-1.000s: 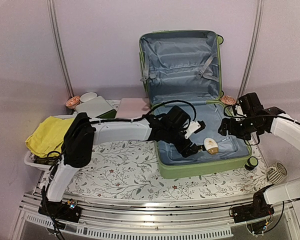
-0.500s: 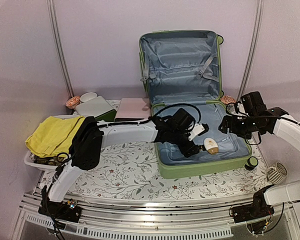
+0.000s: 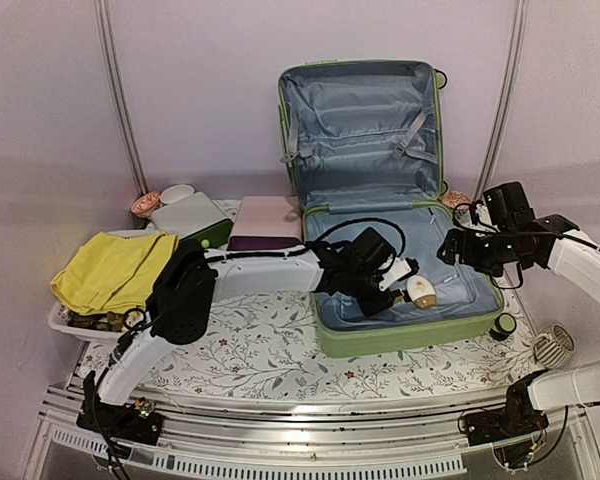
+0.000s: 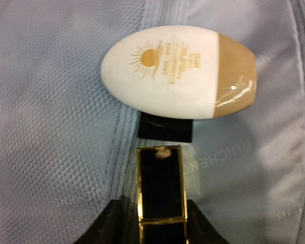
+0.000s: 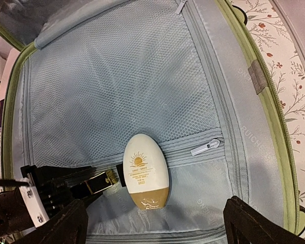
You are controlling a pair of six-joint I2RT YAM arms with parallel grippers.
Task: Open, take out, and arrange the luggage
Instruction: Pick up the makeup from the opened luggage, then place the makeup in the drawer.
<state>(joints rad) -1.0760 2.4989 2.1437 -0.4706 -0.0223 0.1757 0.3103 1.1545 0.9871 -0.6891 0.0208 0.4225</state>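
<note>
The luggage is laid open on the right half of the surface, toward its far edge. Its lower shell is set flat and its lid is stood upright against the back wall, with the grey-blue lining and straps exposed. An egg-shaped white bottle with a tan cap and a gold sun mark is seen lying on the mesh lining of the lower shell, near its front wall. The left tool is reached into the lower shell from the left and is pointed at the bottle. A black-and-gold stick is seen between its dark fingers, with its far end just short of the bottle. The fingers are set close on both sides of the stick, but whether it is actually gripped cannot be told. The right tool is held above the right rim of the luggage. Its fingers are spread wide and nothing is held between them. A yellow cloth is draped over a white basket at the left edge of the surface. A white-and-green box and a flat pink box are placed along the far edge, left of the luggage.
</note>
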